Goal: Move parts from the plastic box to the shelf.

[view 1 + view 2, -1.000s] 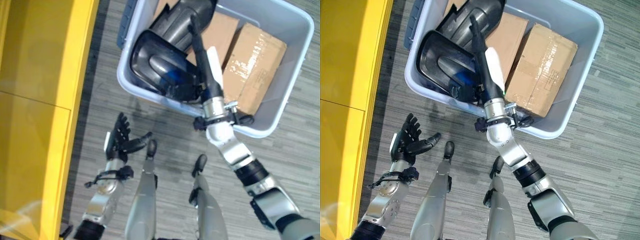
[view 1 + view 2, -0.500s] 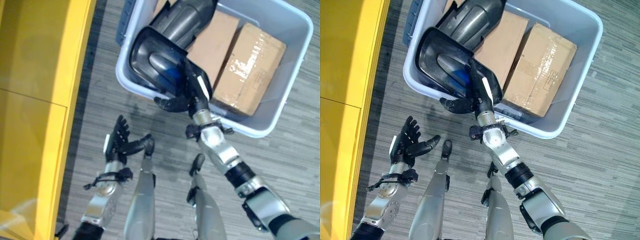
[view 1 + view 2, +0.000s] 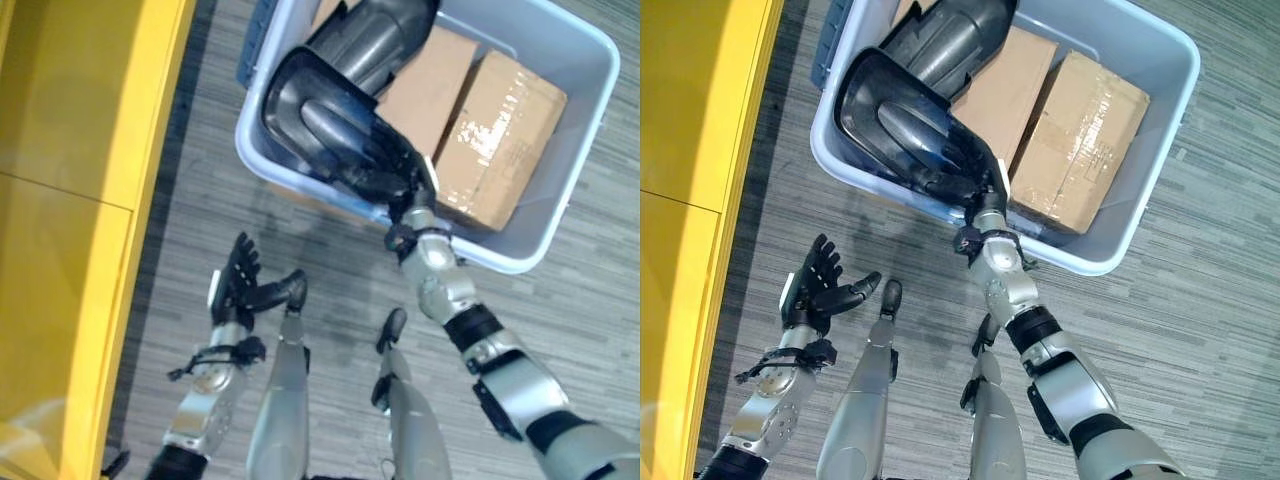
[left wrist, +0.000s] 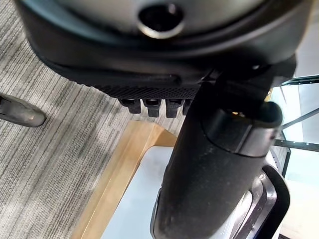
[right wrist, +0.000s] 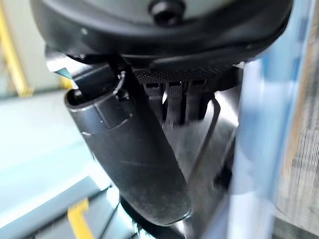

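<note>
A light blue plastic box [image 3: 585, 150] stands on a cardboard box. It holds a large black moulded shell [image 3: 310, 110], a second black part [image 3: 370, 40] behind it, and two cardboard boxes [image 3: 500, 140]. My right hand [image 3: 405, 170] is at the box's near rim, its fingers laid straight against the shell's near edge. In the right wrist view the thumb [image 5: 129, 154] sticks out straight and the shell [image 5: 199, 164] shows past the fingers. My left hand [image 3: 238, 285] hovers over the floor to the lower left, fingers spread and empty.
The yellow shelf [image 3: 70, 200] runs along the left side, with a strip of grey carpeted floor [image 3: 200, 210] between it and the box. More floor lies to the right of the box.
My right hand has turned and come down at the box's near rim and now lies on the black shell's edge. The left hand has stayed put.
</note>
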Robot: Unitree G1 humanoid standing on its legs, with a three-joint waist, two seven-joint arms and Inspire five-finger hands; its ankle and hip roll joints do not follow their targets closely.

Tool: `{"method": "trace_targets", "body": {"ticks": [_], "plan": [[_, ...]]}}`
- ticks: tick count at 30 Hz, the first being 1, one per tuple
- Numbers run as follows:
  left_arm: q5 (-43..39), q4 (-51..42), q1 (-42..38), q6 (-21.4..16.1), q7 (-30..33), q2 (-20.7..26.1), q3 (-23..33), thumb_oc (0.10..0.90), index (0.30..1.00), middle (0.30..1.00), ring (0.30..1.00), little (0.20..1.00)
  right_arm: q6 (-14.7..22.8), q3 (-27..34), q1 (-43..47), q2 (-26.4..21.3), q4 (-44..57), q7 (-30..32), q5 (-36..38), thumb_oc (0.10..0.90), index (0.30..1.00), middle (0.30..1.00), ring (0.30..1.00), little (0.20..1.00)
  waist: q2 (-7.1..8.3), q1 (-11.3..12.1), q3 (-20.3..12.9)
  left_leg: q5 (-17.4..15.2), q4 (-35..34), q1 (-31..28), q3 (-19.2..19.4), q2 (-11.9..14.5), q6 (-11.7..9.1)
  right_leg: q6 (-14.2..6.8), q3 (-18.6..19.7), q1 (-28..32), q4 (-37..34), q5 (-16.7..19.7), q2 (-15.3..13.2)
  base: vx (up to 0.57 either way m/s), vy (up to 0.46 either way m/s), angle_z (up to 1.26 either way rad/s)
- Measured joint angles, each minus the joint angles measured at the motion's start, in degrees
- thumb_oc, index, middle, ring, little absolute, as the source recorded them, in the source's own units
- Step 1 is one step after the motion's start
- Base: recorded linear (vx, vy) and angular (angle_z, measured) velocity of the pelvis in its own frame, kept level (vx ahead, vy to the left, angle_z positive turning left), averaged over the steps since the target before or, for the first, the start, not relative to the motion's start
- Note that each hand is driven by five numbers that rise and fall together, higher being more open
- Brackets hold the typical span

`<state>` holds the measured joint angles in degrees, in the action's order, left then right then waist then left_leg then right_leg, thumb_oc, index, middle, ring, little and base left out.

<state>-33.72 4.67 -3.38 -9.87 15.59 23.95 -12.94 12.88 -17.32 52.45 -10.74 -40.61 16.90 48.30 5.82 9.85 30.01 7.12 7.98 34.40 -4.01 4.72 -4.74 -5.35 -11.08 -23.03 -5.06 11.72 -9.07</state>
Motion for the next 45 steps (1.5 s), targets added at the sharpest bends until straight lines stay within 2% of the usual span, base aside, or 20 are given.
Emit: {"method": "trace_targets", "body": {"ticks": [3, 10, 18, 22, 30, 35, 36, 40, 43, 45], "plan": [[-2.0, 0.2, -0.2, 0.1, 0.0, 0.0, -1.2, 0.9, 1.0, 1.0, 1.0, 1.0, 1.2, 3.0, 3.0, 0.8, -5.3, -0.3, 5.9, 0.9, 1.0, 1.0, 1.0, 1.0, 0.0, 0.2, 0.0, 0.0, 0.3, 0.3, -0.2, 0.0, 0.0, -0.1, -0.3, -0.1, 0.0, 0.1, 0.0, 0.01, -0.002, 0.01], [-2.0, 0.3, -0.3, 0.2, 0.0, 0.1, -1.5, 0.9, 1.0, 1.0, 1.0, 1.0, 0.6, 3.6, 5.1, -1.0, -7.0, 0.9, 5.4, 0.9, 1.0, 1.0, 1.0, 1.0, 0.0, 0.7, 0.0, -0.3, 0.7, 0.8, -0.3, -0.1, 0.1, 0.0, -0.3, -0.4, 0.0, 0.0, -0.1, 0.0, 0.0, 0.0], [-2.0, 0.3, -0.3, 0.2, 0.1, 0.8, -1.5, 0.9, 1.0, 1.0, 1.0, 1.0, -0.7, 2.0, 6.2, -4.3, -6.2, 2.6, -2.3, 0.9, 1.0, 1.0, 1.0, 1.0, 0.12, 0.8, 0.1, -0.8, 1.9, 1.8, -0.5, -0.2, 0.3, 0.0, -0.4, -0.7, 0.0, 0.0, -0.2, 0.0, 0.0, 0.0], [-2.0, 0.3, -0.3, 0.2, 0.1, 1.9, -1.5, 0.9, 1.0, 1.0, 1.0, 1.0, -1.7, 0.1, 7.8, -8.3, -6.7, 3.1, -5.5, 0.9, 1.0, 1.0, 1.0, 1.0, 1.06, 0.1, 0.4, -0.8, 1.9, 2.0, -0.5, -0.2, 0.3, -0.3, -0.4, -0.8, 0.0, 0.2, -0.1, 0.0, 0.0, 0.0], [-2.0, 0.1, -0.4, 0.1, 0.0, 2.1, -1.4, 0.9, 1.0, 1.0, 1.0, 1.0, -4.6, -3.3, 15.0, -14.1, -16.4, 3.6, -11.0, 0.9, 1.0, 1.0, 1.0, 1.0, 1.22, -0.2, 0.4, -0.8, 2.1, 2.0, -0.5, -0.1, 0.3, -0.4, -0.4, -0.8, 0.0, 0.4, 0.0, 0.0, 0.0, 0.0], [-2.0, -0.4, -0.5, -0.2, 0.0, 2.2, -1.4, 0.9, 1.0, 1.0, 1.0, 1.0, -5.9, -7.0, 18.4, -15.9, -21.3, 3.5, -17.5, 0.9, 1.0, 1.0, 1.0, 1.0, 1.24, -0.1, 0.4, -0.8, 2.2, 2.0, -0.6, -0.1, 0.3, -0.4, -0.4, -0.7, 0.0, 0.4, 0.1, 0.0, 0.0, 0.0], [-2.0, -0.5, -0.5, -0.3, 0.0, 2.3, -1.4, 0.9, 1.0, 1.0, 1.0, 1.0, -6.4, -9.2, 20.2, -16.2, -24.5, 3.2, -20.9, 0.9, 1.0, 1.0, 1.0, 1.0, 1.24, 0.0, 0.4, -0.8, 2.3, 2.0, -0.6, -0.1, 0.3, -0.4, -0.5, -0.6, 0.0, 0.4, 0.1, 0.0, 0.0, 0.0], [-2.0, -0.5, -0.5, -0.3, -0.1, 2.3, -1.4, 0.9, 1.0, 1.0, 1.0, 1.0, -7.1, -9.6, 21.6, -16.7, -27.7, 2.9, -25.7, 0.9, 1.0, 1.0, 1.0, 1.0, 1.24, 0.6, 0.4, -0.8, 2.4, 2.0, -0.7, -0.2, 0.3, -0.4, -0.5, -0.5, 0.0, 0.4, 0.1, 0.0, 0.0, 0.0], [-1.9, -0.6, -0.3, -0.7, -0.4, 2.3, -1.3, 0.9, 1.0, 1.0, 1.0, 1.0, -8.1, -13.8, 22.4, -19.6, -29.8, 2.5, -31.2, 0.9, 1.0, 1.0, 1.0, 1.0, 1.22, 1.6, 0.3, -0.8, 2.4, 2.0, -1.1, -0.3, 0.3, -0.4, -0.8, -0.4, 0.0, 0.4, 0.0, 0.0, -0.002, 0.03], [-1.9, -0.6, -0.3, -0.7, -0.4, 2.6, -1.3, 0.9, 1.0, 1.0, 1.0, 1.0, -8.7, -14.5, 22.6, -20.8, -29.8, 2.4, -33.8, 0.9, 1.0, 1.0, 1.0, 1.0, 1.21, 1.6, 0.3, -0.7, 2.4, 2.2, -1.2, -0.5, 0.4, -0.4, -0.9, -0.5, 0.0, 0.4, -0.1, 0.0, 0.003, 0.07]]}}
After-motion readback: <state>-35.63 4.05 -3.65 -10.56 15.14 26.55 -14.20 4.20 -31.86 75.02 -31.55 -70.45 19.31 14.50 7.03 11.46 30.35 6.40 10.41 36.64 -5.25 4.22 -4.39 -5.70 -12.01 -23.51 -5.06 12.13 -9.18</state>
